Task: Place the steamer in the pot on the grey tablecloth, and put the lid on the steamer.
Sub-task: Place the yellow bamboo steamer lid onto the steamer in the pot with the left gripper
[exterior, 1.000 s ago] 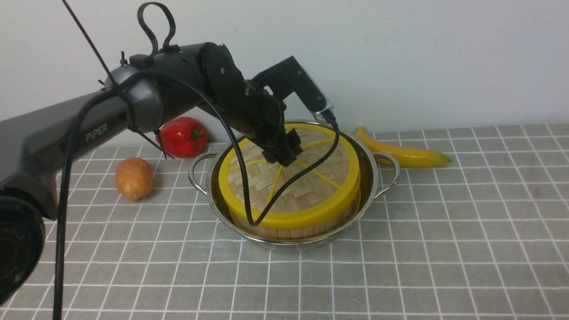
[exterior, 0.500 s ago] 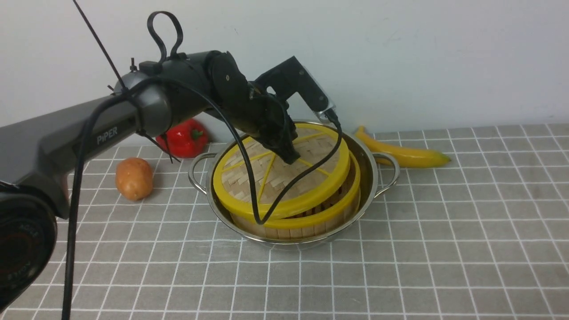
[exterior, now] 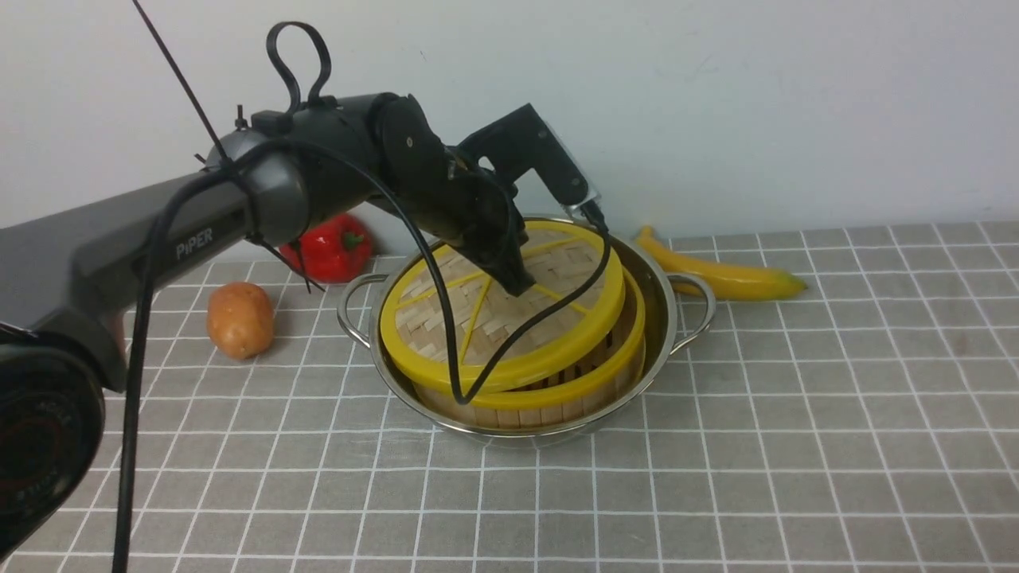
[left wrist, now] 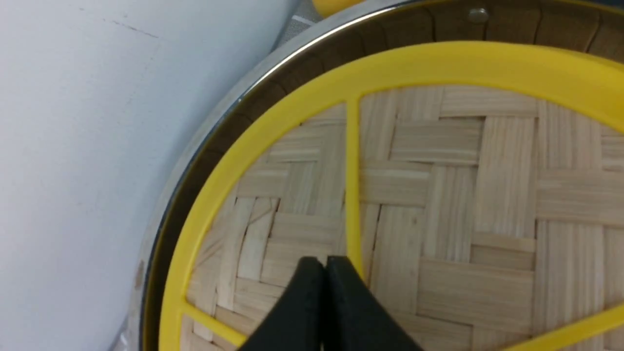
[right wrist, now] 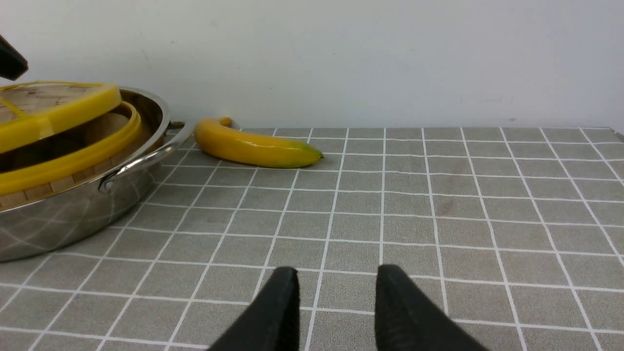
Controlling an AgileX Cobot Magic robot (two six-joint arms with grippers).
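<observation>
Has the left arm stretched forward from the near left and angled toward the right, rising to a high joint near its far end. Bends the wrist steeply down from there and aims the left tool downward, with both black fingers pressed together tip to tip. Holds the right tool low and roughly level, pointing forward, with its two black fingers parted and open space between them.

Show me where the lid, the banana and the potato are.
lid [exterior: 422, 322], front view, woven panel left of its hub.
banana [exterior: 732, 281], front view, middle of its body.
potato [exterior: 240, 320], front view, centre of its skin.
</observation>
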